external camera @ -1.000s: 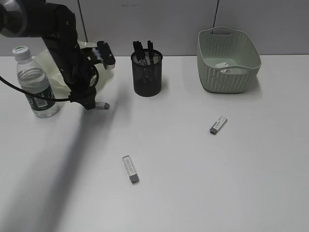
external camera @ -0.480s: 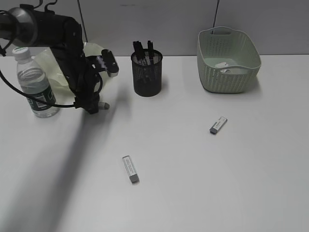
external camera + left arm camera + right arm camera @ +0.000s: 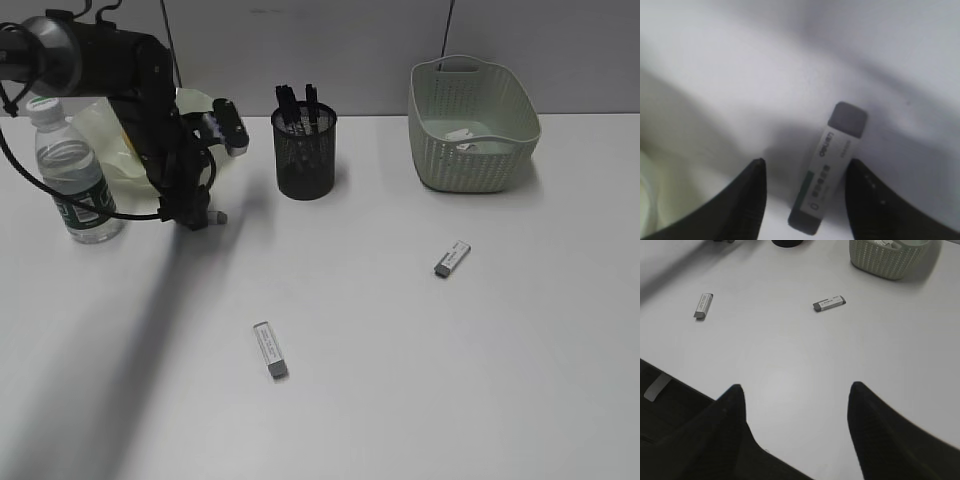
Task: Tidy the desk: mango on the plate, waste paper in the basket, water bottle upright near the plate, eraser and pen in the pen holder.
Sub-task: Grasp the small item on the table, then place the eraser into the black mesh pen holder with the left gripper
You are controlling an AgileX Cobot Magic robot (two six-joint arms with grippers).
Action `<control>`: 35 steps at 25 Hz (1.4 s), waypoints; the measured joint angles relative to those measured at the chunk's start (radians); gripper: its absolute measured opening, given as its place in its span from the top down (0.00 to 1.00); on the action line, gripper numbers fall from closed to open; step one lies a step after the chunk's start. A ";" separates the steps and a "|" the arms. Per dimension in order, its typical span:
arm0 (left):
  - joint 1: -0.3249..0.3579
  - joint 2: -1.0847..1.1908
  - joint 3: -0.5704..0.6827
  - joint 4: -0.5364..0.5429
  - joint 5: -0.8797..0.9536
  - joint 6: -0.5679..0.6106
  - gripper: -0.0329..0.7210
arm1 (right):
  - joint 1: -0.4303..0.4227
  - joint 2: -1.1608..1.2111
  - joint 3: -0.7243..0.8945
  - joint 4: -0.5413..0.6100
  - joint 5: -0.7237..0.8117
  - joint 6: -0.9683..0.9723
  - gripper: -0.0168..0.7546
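Left gripper (image 3: 805, 192) low near table's far-left corner, jaws apart astride eraser (image 3: 829, 167), poised to grasp it for pen holder (image 3: 304, 152). Right gripper (image 3: 795, 435) idle, jaws apart.

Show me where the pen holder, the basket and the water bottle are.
pen holder (image 3: 305, 160), exterior view, on the front of its black mesh wall.
basket (image 3: 478, 160), exterior view, on its perforated front wall.
water bottle (image 3: 75, 180), exterior view, on the clear body above the dark green label.
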 joint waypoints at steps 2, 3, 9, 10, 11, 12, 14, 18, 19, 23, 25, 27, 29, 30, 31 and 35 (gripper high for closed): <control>-0.001 0.001 0.000 -0.007 0.002 0.000 0.51 | 0.000 0.000 0.000 0.000 0.000 0.001 0.32; -0.001 0.001 0.000 -0.009 0.006 0.000 0.55 | 0.000 0.000 0.000 0.000 0.000 0.001 0.32; -0.003 0.002 -0.001 -0.034 0.039 0.001 0.75 | 0.000 0.000 0.000 0.000 0.000 0.001 0.32; -0.003 0.002 -0.001 -0.038 0.043 0.001 0.75 | 0.000 0.000 0.000 0.000 0.000 0.001 0.32; -0.003 0.002 -0.002 -0.047 0.049 0.001 0.75 | 0.000 0.000 0.000 0.000 0.000 0.001 0.32; -0.003 0.002 -0.002 -0.054 0.053 0.001 0.75 | 0.000 0.000 0.000 0.000 0.000 0.001 0.32; -0.003 -0.003 -0.002 -0.080 0.075 0.001 0.75 | 0.000 0.000 0.000 0.000 0.000 0.001 0.32; -0.003 -0.041 -0.001 -0.135 0.095 0.001 0.75 | 0.000 0.000 0.000 0.000 0.000 0.001 0.32; -0.003 -0.059 -0.001 -0.147 0.095 0.001 0.75 | 0.000 0.000 0.000 0.000 0.000 0.001 0.32; -0.003 -0.135 -0.003 -0.184 0.089 0.001 0.75 | 0.000 0.000 0.000 -0.001 0.000 0.001 0.32; -0.003 -0.169 -0.019 -0.221 0.073 0.001 0.75 | 0.000 0.000 0.000 -0.001 0.000 0.001 0.32; -0.003 -0.193 -0.041 -0.274 0.042 0.001 0.75 | 0.000 0.000 0.000 -0.001 -0.001 0.001 0.32; -0.003 -0.206 -0.063 -0.340 -0.002 0.001 0.75 | 0.000 0.000 0.000 -0.001 -0.001 0.001 0.32; -0.003 -0.209 -0.072 -0.377 -0.030 0.001 0.75 | 0.000 0.000 0.000 -0.001 -0.001 0.001 0.32; -0.003 -0.209 -0.080 -0.417 -0.064 0.001 0.75 | 0.000 0.000 0.000 -0.001 -0.001 0.001 0.32; -0.003 -0.197 -0.081 -0.567 -0.194 0.001 0.75 | 0.000 0.000 0.000 -0.001 -0.001 0.001 0.32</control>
